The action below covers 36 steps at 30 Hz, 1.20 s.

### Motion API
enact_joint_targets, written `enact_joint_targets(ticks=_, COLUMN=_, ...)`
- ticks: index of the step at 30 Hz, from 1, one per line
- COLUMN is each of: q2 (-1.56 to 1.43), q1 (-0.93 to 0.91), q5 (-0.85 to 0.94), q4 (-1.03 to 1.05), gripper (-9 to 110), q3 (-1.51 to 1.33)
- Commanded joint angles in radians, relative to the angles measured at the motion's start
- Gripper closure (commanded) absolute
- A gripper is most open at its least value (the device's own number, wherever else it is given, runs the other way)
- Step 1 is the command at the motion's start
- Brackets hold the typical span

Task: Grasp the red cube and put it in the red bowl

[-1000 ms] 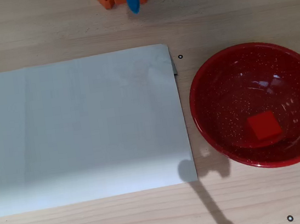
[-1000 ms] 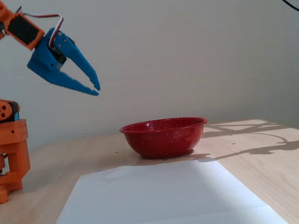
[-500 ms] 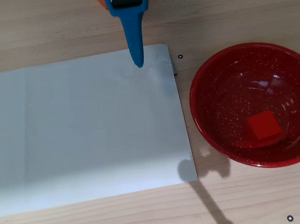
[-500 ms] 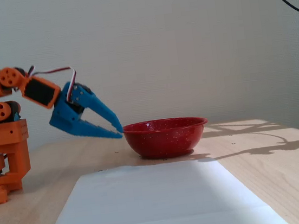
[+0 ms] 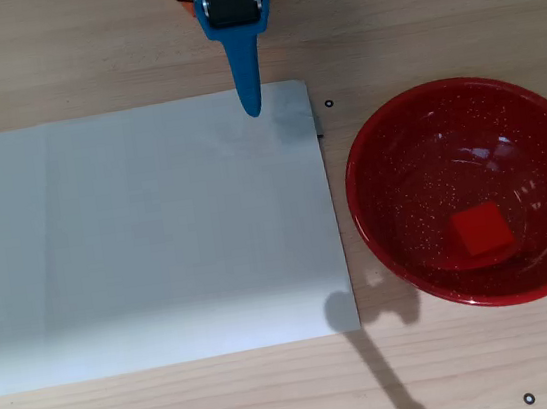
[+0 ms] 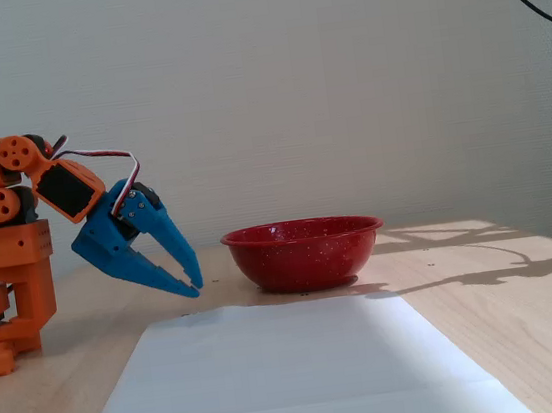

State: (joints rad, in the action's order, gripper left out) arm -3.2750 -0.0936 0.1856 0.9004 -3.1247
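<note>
Sitting inside the bowl (image 5: 375, 211), cube (image 5: 480, 230) looks delivered; gripper (image 6: 195, 287) clenched empty, well clear of bowl.

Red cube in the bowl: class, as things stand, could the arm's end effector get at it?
Probably yes. The red cube lies uncovered inside the red bowl, open from above. The end effector is empty, beside the bowl; only the bowl's wall stands between, so it would go over the rim.

End effector (image 6: 194, 285) seemingly closed, angled downward
</note>
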Motion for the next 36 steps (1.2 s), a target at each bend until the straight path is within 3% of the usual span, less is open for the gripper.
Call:
enact_joint_targets(ticks=1, q2=-0.018, q1=0.029, q5=0.032, q4=0.012, gripper=101, q3=-0.015)
enact_joint_targets(ticks=36, q2=-0.017, q1=0.028, q5=0.064, q4=0.02, gripper=101, q3=-0.015)
